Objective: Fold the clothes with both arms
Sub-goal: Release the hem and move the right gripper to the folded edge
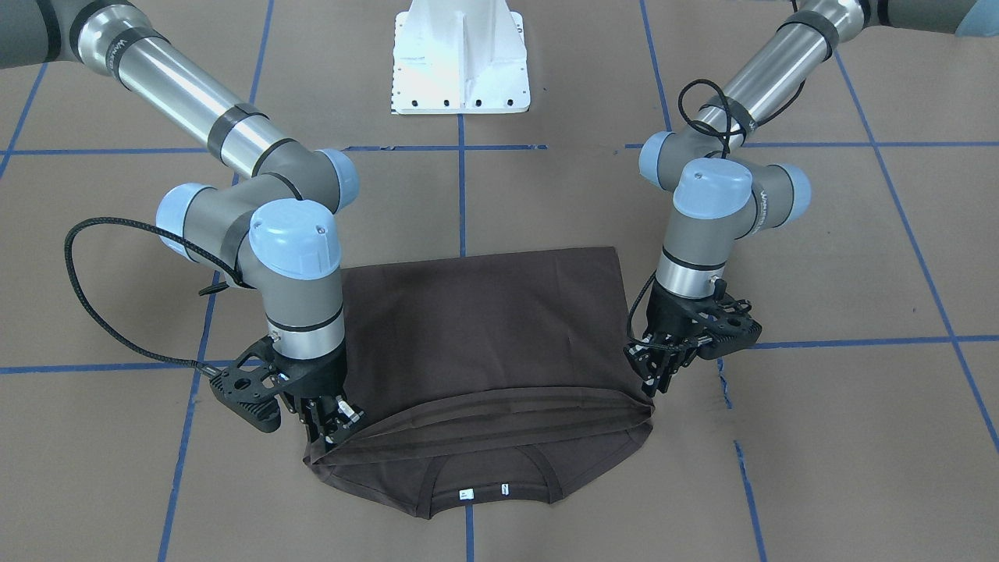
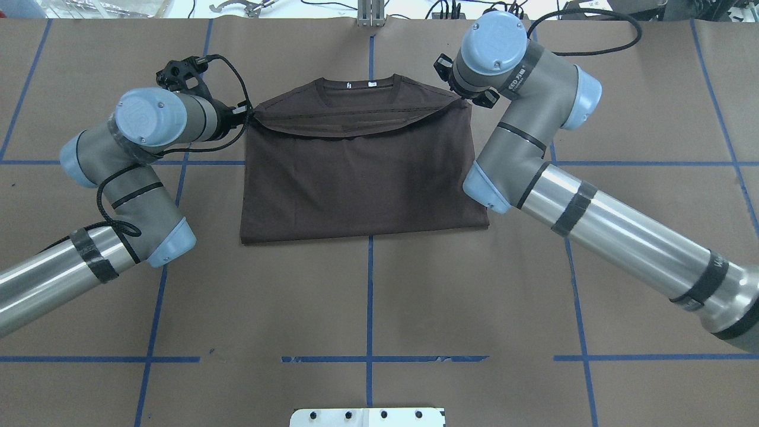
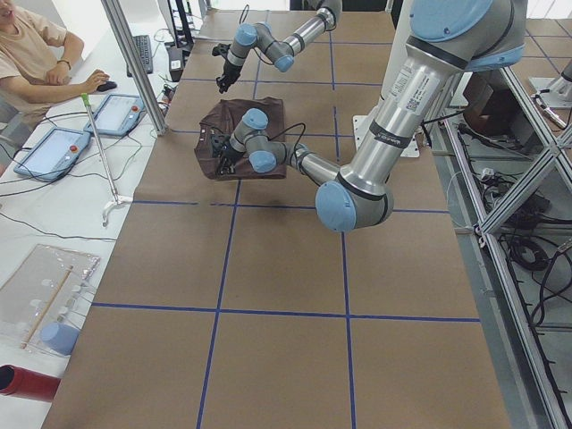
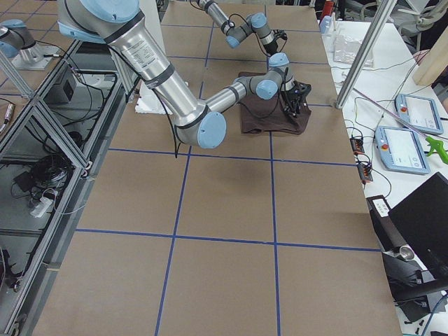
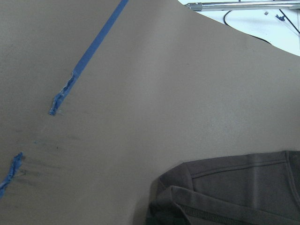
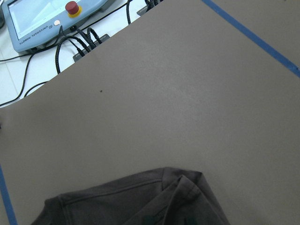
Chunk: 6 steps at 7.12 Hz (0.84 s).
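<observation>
Seen from overhead, the shirt (image 2: 362,178) lies flat at the table's (image 2: 367,296) centre, toward 12 o'clock, collar (image 2: 360,87) at 12 and a straight folded edge at 6; the hem (image 1: 484,414) is doubled up over the body, stopping just short of the collar, and hangs in a shallow curve between the two claws; the left claw (image 1: 654,386) is opening at the hem's corner at the shirt's 10 o'clock; the right claw (image 1: 332,437) is opening at the corner at 2 o'clock, hidden under its own wrist from above but plain in the front view; each wrist camera shows only a bunched corner of brown cloth at 6 o'clock in its frame, with bare paper beyond; the table's far edge runs close past the collar at 12, and white bench and cables show beyond it; wide brown paper crossed by blue tape (image 2: 369,284) lies toward 6, as far as the white base (image 2: 367,417), and bare paper also lies past both arms at 3 and 9; two white labels (image 1: 467,493) sit inside the collar, their print too small to read; a pendant (image 6: 42,18) with a red button, off the table's edge, reads "UNIVERSAL ROBOTS".
</observation>
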Each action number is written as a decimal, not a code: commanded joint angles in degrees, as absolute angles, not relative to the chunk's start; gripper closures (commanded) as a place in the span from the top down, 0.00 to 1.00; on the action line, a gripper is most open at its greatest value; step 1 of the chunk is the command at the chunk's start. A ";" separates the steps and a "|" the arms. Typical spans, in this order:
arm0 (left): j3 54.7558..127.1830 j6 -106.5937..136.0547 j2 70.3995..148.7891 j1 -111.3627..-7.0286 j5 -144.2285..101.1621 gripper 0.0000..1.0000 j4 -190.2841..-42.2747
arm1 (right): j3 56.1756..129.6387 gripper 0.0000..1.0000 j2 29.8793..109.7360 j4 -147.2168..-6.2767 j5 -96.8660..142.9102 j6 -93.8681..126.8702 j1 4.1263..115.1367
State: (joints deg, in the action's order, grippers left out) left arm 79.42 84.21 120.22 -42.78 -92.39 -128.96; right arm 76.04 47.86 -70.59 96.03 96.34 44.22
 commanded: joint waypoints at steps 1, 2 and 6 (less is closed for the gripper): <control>84.19 84.29 118.22 -42.89 -95.86 0.36 -129.63 | 90.21 0.59 60.33 -70.75 97.56 101.47 39.93; 83.85 84.46 118.30 -42.72 -95.71 0.36 -129.90 | 94.09 0.61 64.12 -70.66 97.38 108.21 36.77; 83.58 84.20 118.30 -42.63 -95.27 0.36 -131.57 | 98.80 0.67 71.45 -70.49 96.51 112.15 30.94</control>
State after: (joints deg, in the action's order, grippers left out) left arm 83.62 84.19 118.34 -42.65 -95.36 -131.52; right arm 99.47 70.90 -70.57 96.90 111.89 31.94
